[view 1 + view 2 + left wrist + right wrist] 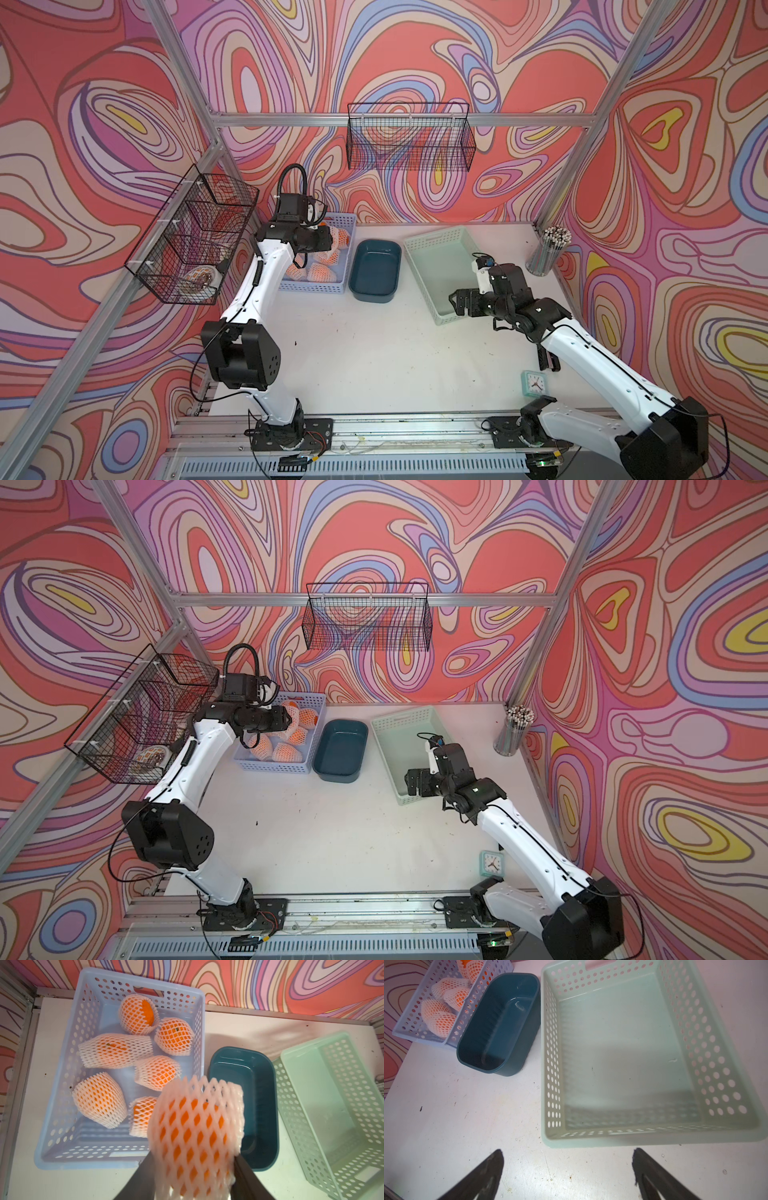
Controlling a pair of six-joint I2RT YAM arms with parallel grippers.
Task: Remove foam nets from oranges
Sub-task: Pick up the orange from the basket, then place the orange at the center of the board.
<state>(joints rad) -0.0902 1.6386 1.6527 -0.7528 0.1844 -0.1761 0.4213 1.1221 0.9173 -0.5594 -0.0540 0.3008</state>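
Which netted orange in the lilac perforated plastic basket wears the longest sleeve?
The orange in the elongated white foam net: its sleeve trails well past the fruit as a long tube, while the rest sit short around theirs.

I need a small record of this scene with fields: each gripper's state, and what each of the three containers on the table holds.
left gripper: shut on an orange in its foam net, raised over the blue basket
right gripper: open, empty, over the table near the green basket
blue basket: six more oranges, all netted
teal tub: empty
green basket: empty
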